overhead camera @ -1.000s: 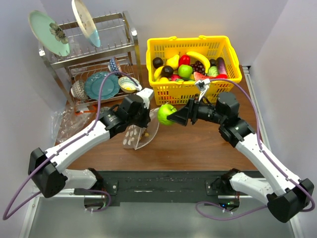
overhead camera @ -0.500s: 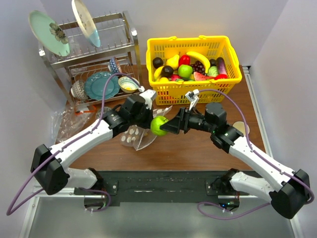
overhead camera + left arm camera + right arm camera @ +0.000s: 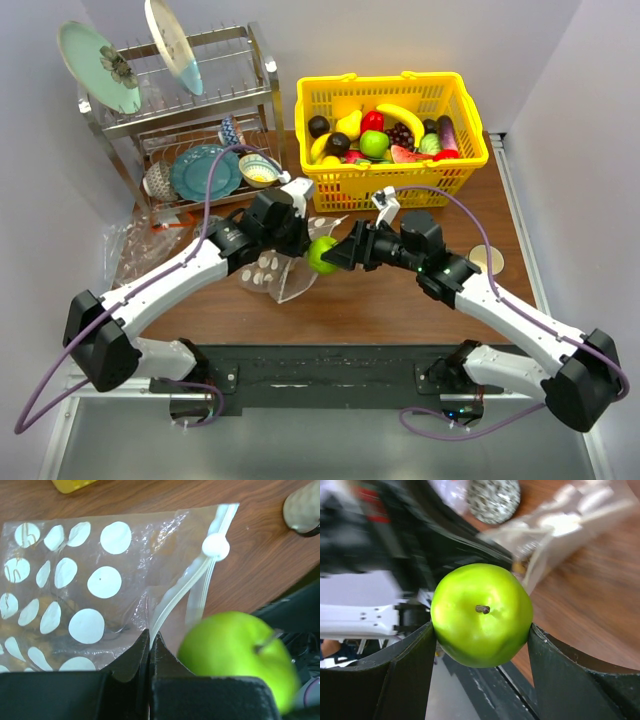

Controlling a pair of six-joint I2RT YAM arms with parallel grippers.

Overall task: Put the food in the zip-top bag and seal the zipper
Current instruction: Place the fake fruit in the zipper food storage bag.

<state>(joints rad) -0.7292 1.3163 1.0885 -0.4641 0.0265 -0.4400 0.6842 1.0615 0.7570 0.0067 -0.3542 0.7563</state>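
The left end effector (image 3: 149, 639) is pressed together on one lip of the bag (image 3: 165, 540), likely to lift that edge off the desk (image 3: 260, 560) and hold the mouth gaping for loading. Just beside it, at the mouth, the right end effector (image 3: 480, 632) stands spread around a green apple (image 3: 480, 605), pinching it on both sides, stem toward its own camera. Beyond the apple the zipper (image 3: 175, 595) runs unsealed to its white slider (image 3: 215, 546). More fruit (image 3: 374, 143) sits in the far yellow basket (image 3: 400, 183)
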